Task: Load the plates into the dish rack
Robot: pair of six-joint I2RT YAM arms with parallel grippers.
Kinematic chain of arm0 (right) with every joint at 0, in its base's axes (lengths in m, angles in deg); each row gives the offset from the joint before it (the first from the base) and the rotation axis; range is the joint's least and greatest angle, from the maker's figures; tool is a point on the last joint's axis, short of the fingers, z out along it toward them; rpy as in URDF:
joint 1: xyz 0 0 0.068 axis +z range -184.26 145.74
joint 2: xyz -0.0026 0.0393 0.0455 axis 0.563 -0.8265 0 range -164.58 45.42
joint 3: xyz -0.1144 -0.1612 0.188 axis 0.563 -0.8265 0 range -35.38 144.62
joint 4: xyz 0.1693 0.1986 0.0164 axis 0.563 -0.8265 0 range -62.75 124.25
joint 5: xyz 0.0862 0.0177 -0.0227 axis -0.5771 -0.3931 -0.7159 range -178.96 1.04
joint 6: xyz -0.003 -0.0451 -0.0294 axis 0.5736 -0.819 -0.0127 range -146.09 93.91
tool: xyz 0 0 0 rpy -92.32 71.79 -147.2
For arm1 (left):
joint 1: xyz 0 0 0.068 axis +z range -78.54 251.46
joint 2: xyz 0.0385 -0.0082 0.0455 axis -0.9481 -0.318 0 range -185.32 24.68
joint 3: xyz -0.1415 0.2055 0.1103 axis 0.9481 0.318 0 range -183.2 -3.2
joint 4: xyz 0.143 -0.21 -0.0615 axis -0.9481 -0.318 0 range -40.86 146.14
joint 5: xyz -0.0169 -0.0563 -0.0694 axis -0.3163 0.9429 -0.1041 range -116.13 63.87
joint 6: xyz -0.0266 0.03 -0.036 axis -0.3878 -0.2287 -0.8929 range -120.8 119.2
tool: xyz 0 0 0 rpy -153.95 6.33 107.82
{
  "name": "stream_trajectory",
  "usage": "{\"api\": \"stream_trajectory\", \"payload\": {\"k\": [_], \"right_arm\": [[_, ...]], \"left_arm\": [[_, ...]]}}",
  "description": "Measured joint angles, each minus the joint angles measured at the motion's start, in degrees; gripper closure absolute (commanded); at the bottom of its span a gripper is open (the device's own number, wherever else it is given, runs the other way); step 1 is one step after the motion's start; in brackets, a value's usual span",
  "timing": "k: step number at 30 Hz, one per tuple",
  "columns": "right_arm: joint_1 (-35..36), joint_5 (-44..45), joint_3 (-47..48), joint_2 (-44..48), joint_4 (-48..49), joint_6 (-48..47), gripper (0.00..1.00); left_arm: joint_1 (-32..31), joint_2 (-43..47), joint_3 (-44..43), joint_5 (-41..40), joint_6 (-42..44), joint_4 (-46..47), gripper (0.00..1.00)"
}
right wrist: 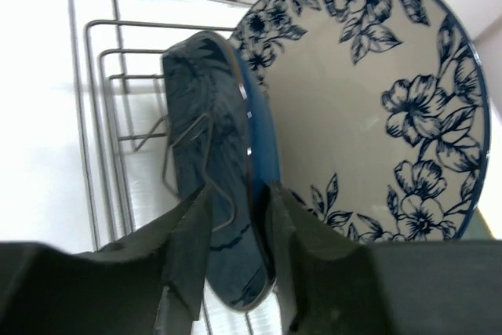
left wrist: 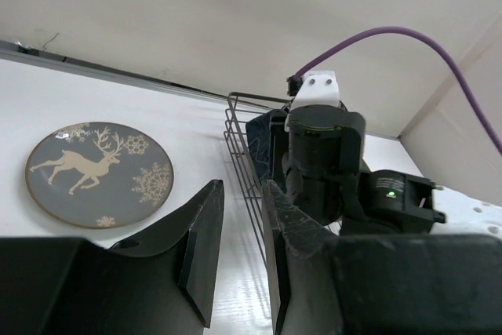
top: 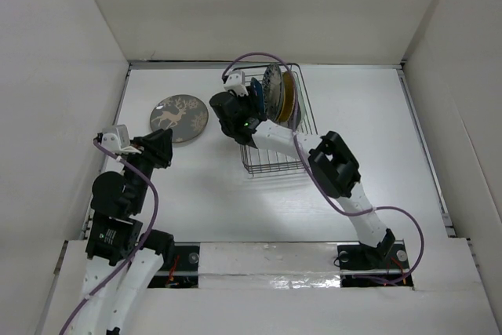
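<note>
The dish rack (top: pixel 276 140) stands at the table's middle back. In it, on edge, stand the dark blue plate (top: pixel 256 93), the white plate with blue flowers (top: pixel 272 88) and the amber plate (top: pixel 289 93). My right gripper (top: pixel 248 104) is letting go of the dark blue plate (right wrist: pixel 212 115), which stands among the rack's prongs beside the floral plate (right wrist: pixel 369 115). The grey deer plate (top: pixel 179 118) lies flat on the table, left of the rack. My left gripper (top: pixel 163 145) hovers near it, empty, jaws slightly apart.
White walls enclose the table on three sides. In the left wrist view the right arm's wrist (left wrist: pixel 325 154) stands against the rack's near wire edge (left wrist: pixel 239 154), with the deer plate (left wrist: pixel 98 172) to the left. Rack wires (right wrist: pixel 94 115) show left of the blue plate.
</note>
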State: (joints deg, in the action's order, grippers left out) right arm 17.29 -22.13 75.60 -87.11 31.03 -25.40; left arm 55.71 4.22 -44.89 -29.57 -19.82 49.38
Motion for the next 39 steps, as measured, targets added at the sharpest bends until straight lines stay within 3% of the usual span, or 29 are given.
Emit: {"api": "stream_trajectory", "payload": {"k": [1, 4, 9, 11, 12, 13, 14, 18, 21, 25, 28, 30, 31, 36, 39], "right_arm": [[0.0, -1.4, -0.7, 0.9, -0.9, 1.1, 0.5], [-0.1, -6.7, -3.5, 4.8, -3.0, 4.7, 0.43], [-0.2, -16.4, -10.1, 15.3, -3.5, 9.3, 0.4], [-0.2, -19.5, -13.0, 20.2, -2.7, 10.5, 0.46], [-0.2, -20.9, -14.4, 22.5, -2.0, 11.0, 0.58], [-0.2, -22.3, -16.0, 24.6, -1.2, 11.4, 0.93], [-0.3, -23.9, -18.0, 26.9, -0.2, 11.9, 1.0], [-0.2, -30.2, -27.0, 35.0, 5.0, 13.9, 1.0], [0.2, -33.7, -33.7, 39.3, 8.1, 15.1, 1.0], [1.0, -37.7, -42.0, 43.9, 11.6, 17.3, 0.93], [1.0, -40.3, -46.7, 47.1, 13.0, 18.6, 0.82], [1.0, -41.5, -48.6, 48.9, 13.7, 19.0, 0.78], [1.0, -42.1, -49.4, 49.9, 14.3, 19.1, 0.72], [1.0, -44.5, -53.4, 55.5, 16.0, 19.7, 0.62], [1.0, -45.9, -55.5, 58.6, 17.1, 19.8, 0.61]], "left_arm": [[0.1, -0.4, 0.0, 0.0, -0.1, 0.0, 0.77], [0.8, -1.9, 0.0, 0.3, -0.5, 0.0, 0.77], [1.9, -6.7, 0.0, 1.4, -1.9, 0.1, 0.77], [2.0, -9.2, 0.0, 1.8, -2.7, 0.1, 0.78], [2.0, -10.4, -0.1, 1.9, -3.0, 0.1, 0.79], [2.0, -11.8, -0.1, 2.2, -3.5, 0.1, 0.81], [2.0, -13.3, -0.1, 2.8, -4.2, 0.1, 0.84], [2.0, -18.5, -0.3, 4.2, -7.2, 0.3, 1.0], [2.0, -23.4, -0.3, 4.3, -11.0, 1.2, 1.0], [2.1, -28.1, 1.0, 1.8, -16.5, 3.9, 1.0], [3.8, -29.7, 3.2, 0.5, -20.1, 6.3, 0.73], [6.8, -31.5, 4.4, 0.5, -22.4, 8.2, 0.67], [8.8, -32.8, 5.0, 0.8, -23.6, 9.4, 0.58], [18.5, -40.2, 8.7, 4.5, -27.7, 15.0, 0.42], [22.5, -45.0, 10.0, 5.5, -29.0, 17.0, 0.42]]}}
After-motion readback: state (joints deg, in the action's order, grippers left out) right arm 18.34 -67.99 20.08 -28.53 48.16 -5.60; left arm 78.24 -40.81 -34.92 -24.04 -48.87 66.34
